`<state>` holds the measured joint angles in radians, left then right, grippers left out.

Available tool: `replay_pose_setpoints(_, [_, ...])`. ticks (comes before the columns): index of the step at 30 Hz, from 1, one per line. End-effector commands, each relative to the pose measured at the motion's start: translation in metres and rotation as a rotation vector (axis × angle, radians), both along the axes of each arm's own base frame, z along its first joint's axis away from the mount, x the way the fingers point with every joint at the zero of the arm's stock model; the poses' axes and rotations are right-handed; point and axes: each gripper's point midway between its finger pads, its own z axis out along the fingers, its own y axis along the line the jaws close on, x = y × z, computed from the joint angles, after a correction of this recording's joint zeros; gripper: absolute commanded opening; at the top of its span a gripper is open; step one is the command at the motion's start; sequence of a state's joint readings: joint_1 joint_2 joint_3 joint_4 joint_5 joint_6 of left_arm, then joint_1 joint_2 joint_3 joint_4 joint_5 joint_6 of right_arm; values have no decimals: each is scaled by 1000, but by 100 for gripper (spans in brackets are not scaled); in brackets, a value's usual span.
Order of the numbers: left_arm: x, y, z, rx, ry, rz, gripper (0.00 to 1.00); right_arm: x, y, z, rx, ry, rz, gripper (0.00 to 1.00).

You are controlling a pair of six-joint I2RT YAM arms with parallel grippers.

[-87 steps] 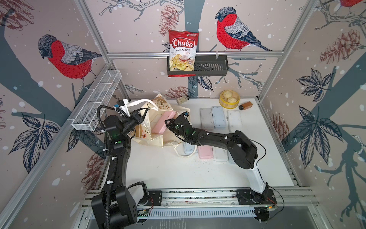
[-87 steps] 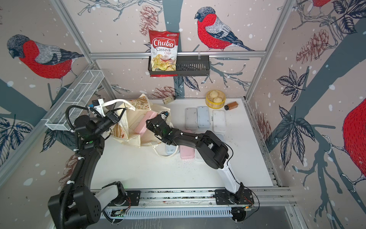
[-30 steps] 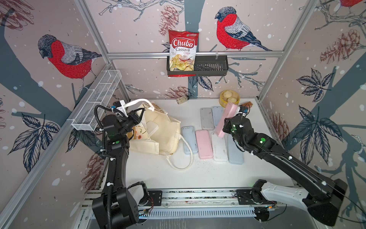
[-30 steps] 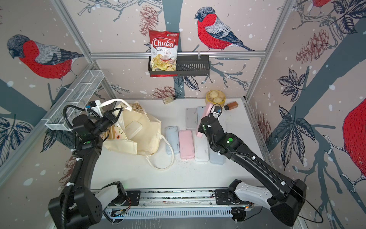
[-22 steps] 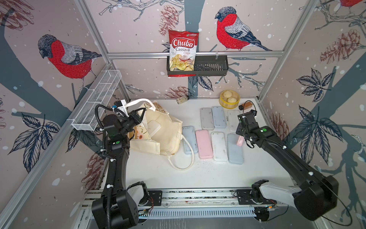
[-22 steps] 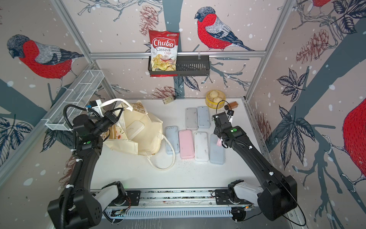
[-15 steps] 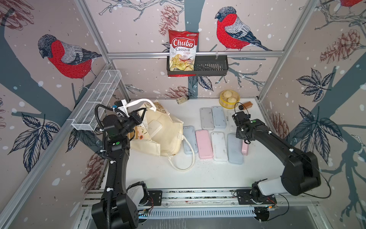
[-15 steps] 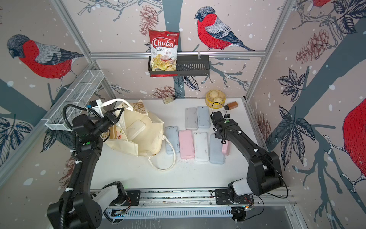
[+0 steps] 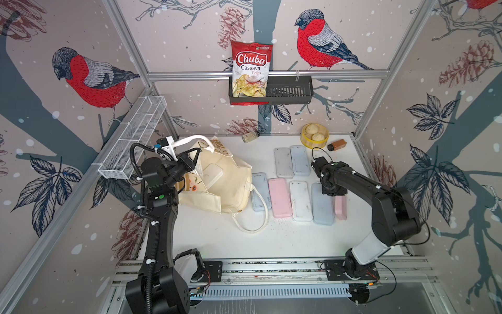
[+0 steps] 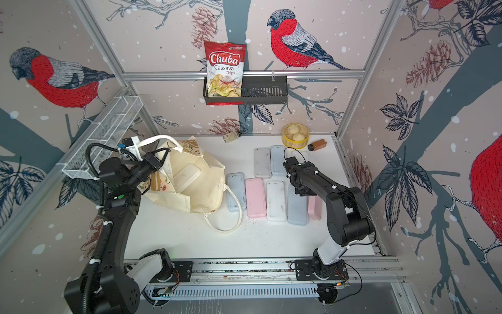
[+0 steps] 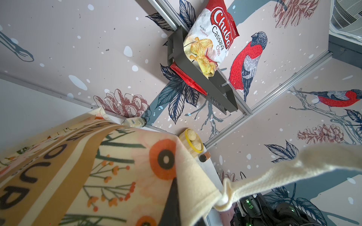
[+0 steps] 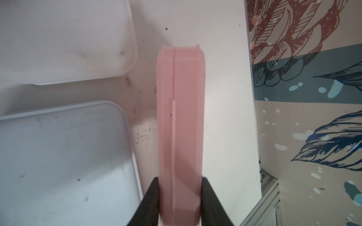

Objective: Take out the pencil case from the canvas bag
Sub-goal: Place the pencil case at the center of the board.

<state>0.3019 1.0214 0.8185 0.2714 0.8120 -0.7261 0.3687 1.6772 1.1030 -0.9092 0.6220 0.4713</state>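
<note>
The pink pencil case (image 12: 180, 117) is out of the bag, at the right end of a row of cases on the white desk (image 9: 217, 239). It is turned on its narrow long side, with the seam facing the right wrist camera. The right fingers (image 12: 150, 199) are closed on its two flat faces at one end. I cannot tell if its lower edge touches the desk.

Just beside it lies a blue-grey case (image 9: 322, 204), then a white case (image 9: 300, 201), a second pink case (image 9: 279, 198) and another blue-grey case (image 9: 260, 191) next to the bag. Three more cases (image 9: 292, 161) lie flat behind the row.

The canvas bag (image 9: 231, 185) lies slumped on the left part of the desk, with its mouth open upward. The left fingers (image 11: 170, 203) are closed on the bag's rim near one handle (image 9: 190, 141) and hold it raised. The other handle (image 9: 252, 217) lies loose on the desk. In both top views a white case shape (image 10: 187, 174) shows in the bag's mouth.

At the back of the desk there are a small jar (image 9: 250, 136), a yellow steamer with buns (image 9: 314, 135) and a brown bottle (image 9: 336, 144).
</note>
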Motion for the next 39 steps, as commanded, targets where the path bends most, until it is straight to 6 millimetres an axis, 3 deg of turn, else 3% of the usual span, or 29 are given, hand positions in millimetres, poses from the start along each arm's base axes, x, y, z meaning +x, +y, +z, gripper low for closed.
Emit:
replay_pose_setpoints(1, [-2, -1, 17, 33, -73, -2, 0, -4, 1, -7, -9, 31, -6, 37])
replay_pose_setpoints(5, [-1, 0, 16, 37, -69, 4, 0, -4, 3, -12, -9, 47, -5, 49])
replay_pose_setpoints(10, [-1, 0, 16, 37, -68, 4, 0, -4, 6, -11, -3, 48, 3, 53])
replay_pose_setpoints(16, [0, 0, 15, 37, -66, 4, 0, -1, 9, 4, 16, 1, 0, 56])
replay_pose_setpoints(19, [0, 0, 15, 37, -66, 2, 0, 3, 27, 24, 73, -63, 17, 56])
replay_pose_setpoints(22, [0, -1, 15, 36, -68, -5, 0, 11, 76, 55, 243, -167, 80, 56])
replay_pose_setpoints(26, [0, -6, 18, 35, -71, -29, 0, 11, 191, 132, 573, -380, 328, 55])
replay_pose_setpoints(28, [-2, -13, 23, 41, -83, -66, 0, -8, 248, 176, 735, -492, 473, 55])
replay_pose_setpoints(30, [-6, -21, 28, 50, -106, -106, 0, -43, 307, 218, 920, -607, 654, 54])
replay_pose_setpoints(32, [-8, -24, 32, 58, -119, -127, 0, -77, 346, 243, 1083, -691, 764, 54])
replay_pose_setpoints(35, [-10, -25, 35, 61, -121, -126, 0, -107, 384, 253, 1240, -752, 805, 54])
replay_pose_setpoints(39, [-15, -26, 39, 39, -124, -121, 0, -118, 425, 245, 1330, -762, 772, 54])
